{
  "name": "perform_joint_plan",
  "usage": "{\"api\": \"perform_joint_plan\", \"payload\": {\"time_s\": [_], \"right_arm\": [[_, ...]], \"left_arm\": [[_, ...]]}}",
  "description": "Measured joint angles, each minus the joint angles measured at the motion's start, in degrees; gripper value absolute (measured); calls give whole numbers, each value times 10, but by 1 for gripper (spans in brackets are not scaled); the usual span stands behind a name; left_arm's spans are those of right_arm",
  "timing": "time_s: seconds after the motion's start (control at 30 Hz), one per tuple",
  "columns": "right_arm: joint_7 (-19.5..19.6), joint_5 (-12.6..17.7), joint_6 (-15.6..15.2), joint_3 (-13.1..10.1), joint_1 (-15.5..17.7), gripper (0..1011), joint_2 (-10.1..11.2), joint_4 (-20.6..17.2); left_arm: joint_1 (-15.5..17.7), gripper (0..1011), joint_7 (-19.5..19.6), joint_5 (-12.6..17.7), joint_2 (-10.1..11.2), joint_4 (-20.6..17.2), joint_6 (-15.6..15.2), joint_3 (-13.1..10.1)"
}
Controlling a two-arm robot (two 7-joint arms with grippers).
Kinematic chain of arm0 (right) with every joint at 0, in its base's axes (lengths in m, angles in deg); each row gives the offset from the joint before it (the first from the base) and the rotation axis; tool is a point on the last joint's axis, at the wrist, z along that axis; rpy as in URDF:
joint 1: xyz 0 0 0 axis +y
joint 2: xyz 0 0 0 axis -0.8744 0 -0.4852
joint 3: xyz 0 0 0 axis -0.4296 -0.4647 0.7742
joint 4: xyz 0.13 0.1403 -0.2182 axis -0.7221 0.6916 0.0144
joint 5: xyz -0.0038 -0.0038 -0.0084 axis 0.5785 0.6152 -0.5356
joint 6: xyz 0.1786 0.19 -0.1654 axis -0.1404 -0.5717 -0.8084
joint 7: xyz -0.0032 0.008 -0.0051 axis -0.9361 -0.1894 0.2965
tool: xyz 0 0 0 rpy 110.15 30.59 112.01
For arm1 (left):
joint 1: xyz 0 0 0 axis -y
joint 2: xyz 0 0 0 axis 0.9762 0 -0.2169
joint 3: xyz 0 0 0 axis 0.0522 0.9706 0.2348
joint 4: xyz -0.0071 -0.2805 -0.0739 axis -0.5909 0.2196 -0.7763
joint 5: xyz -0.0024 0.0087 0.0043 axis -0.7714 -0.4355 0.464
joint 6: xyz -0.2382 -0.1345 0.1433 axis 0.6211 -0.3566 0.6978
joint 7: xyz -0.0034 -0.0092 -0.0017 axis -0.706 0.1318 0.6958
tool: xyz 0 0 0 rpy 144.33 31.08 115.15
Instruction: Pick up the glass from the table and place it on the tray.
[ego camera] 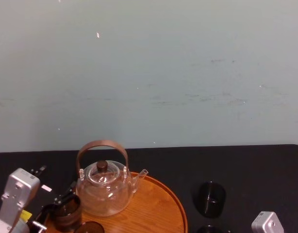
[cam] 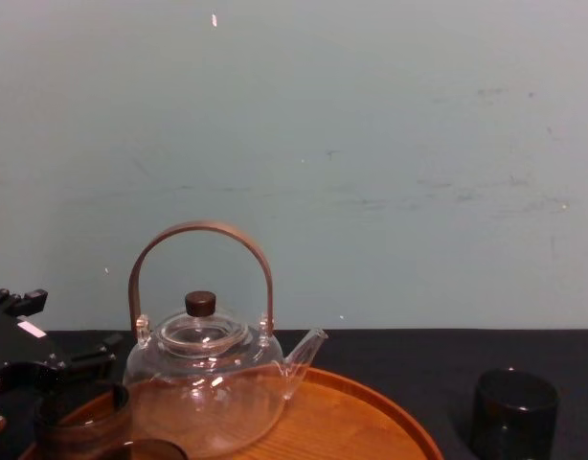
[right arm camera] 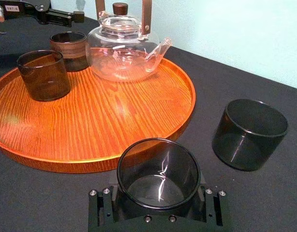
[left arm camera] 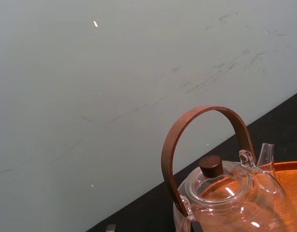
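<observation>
Glass (right arm camera: 158,169) upright on worktop (right arm camera: 269,198), just outside tray (right arm camera: 189,96) rim. Right gripper (right arm camera: 157,205) on it, fingers pressed against both sides. Tray lies to its left: lift, cross low rim. Left gripper (ego camera: 65,199) at tray's far-left edge, beside teapot (right arm camera: 122,53).

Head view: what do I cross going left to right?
Left arm's silver wrist housing, dark smoky-brown glass tumbler on the round orange wooden tray, clear glass teapot with arched wooden handle, dark cylindrical tumbler on the black table, right arm's silver wrist housing.
</observation>
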Motion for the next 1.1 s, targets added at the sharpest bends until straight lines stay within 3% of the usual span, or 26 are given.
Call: {"api": "perform_joint_plan", "payload": {"time_s": [0.7,0.87,1.1], "right_arm": [[1,1,0,0,1,905,1,-1],[-20,14,14,3,-3,905,3,3],[-29,11,22,14,-5,905,12,-23]], "left_arm": [[0,1001,0,0,0,0,0,0],[0,1001,0,0,0,0,0,0],[0,1001,0,0,0,0,0,0]]}}
